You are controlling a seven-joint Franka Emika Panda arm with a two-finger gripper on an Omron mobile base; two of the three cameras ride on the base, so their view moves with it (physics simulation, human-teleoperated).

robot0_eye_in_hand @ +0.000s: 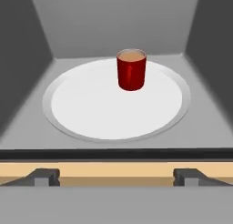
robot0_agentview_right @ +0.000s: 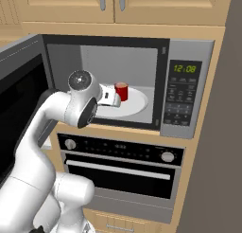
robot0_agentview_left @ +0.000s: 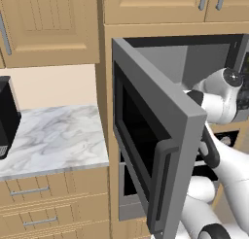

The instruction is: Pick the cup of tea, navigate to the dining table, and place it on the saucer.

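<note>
On the far left of the left base view we see a black appliance (robot0_agentview_left: 7, 117) standing on a marble counter (robot0_agentview_left: 58, 138), with wooden drawers (robot0_agentview_left: 51, 206) under it. Next to the counter the microwave door (robot0_agentview_left: 155, 136) is swung wide open towards us. To the right of the door the white arm reaches towards the microwave (robot0_agentview_right: 127, 85), which is built into the wooden cabinets. Below the microwave there is a built-in oven (robot0_agentview_right: 120, 168) with two knobs.

Inside the microwave lies a round white turntable (robot0_eye_in_hand: 82, 109). The cup of tea (robot0_eye_in_hand: 131, 69) stands upright on it, in the back half of the plate, a little right of the middle in the hand view. The brown tea is visible inside; we cannot see the handle.

The gripper (robot0_eye_in_hand: 116, 176) is just in front of the microwave opening, with its jaws spread wide and nothing between them. The two fingertips (robot0_eye_in_hand: 43, 176) are well apart from the cup. On the right, the microwave panel (robot0_agentview_right: 183, 92) shows a green clock.
</note>
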